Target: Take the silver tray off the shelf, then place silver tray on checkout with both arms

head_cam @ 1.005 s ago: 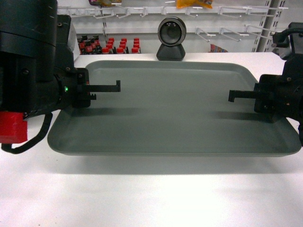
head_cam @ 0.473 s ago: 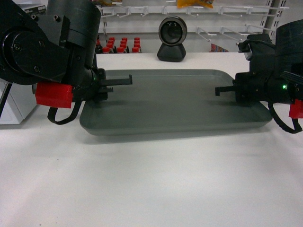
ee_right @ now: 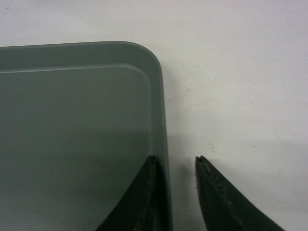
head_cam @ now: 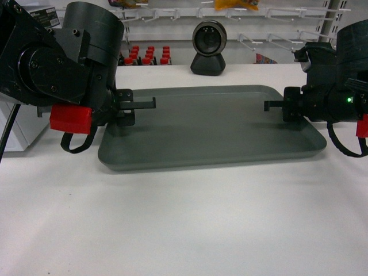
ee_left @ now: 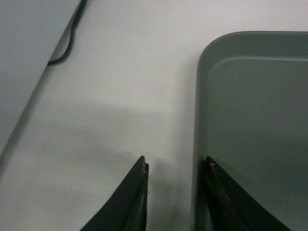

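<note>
Straddling the short rims of the silver tray (head_cam: 213, 126), the left gripper (ee_left: 175, 166) and right gripper (ee_right: 175, 161) are now standing spread, having just let go; the tray is lying flat on the white worktop (head_cam: 184, 218), so placement looks essentially finished.

silver tray (head_cam: 213, 132): matte grey metal | checkout (head_cam: 184, 218): smooth white, faint sheen | scanner (head_cam: 209, 47): glossy black plastic

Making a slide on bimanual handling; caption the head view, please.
Both grippers, left and right, open astride the short rims of the silver tray resting on the white checkout.
</note>
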{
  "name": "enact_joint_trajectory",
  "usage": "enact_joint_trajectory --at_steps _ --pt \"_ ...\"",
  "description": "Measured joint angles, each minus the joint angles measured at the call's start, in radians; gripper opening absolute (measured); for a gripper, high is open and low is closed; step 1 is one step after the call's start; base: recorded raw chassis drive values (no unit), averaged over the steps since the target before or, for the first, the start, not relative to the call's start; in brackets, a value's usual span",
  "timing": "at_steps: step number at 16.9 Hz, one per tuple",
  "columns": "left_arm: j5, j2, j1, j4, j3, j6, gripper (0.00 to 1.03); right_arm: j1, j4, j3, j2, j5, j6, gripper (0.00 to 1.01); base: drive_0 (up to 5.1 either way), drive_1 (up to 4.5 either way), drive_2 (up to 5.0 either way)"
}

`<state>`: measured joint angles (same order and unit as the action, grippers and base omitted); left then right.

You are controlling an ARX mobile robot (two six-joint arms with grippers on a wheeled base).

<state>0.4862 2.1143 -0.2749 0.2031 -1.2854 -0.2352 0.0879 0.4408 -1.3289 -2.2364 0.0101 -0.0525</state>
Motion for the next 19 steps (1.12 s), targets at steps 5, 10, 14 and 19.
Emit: enact_joint_trajectory --at_steps 5,10,14,19 --pt "0.004 -0.001 0.018 0.042 0.008 -0.002 1.00 -0.039 0.008 0.000 -0.002 0.016 -0.001 0.94 0.0 0.00 0.0" --pt "-0.028 -0.034 0.019 0.061 0.035 -0.030 0.98 -0.042 0.044 0.001 -0.003 -0.017 -0.022 0.98 0.0 0.00 0.0" --pt "-0.060 -0.093 0.017 0.122 0.062 -0.050 0.98 -0.035 0.077 0.031 0.026 -0.041 -0.061 0.98 0.0 0.00 0.0" --pt "-0.078 -0.299 0.019 0.167 0.164 -0.043 0.98 -0.014 0.182 0.187 0.252 0.012 -0.088 0.98 0.0 0.00 0.0"
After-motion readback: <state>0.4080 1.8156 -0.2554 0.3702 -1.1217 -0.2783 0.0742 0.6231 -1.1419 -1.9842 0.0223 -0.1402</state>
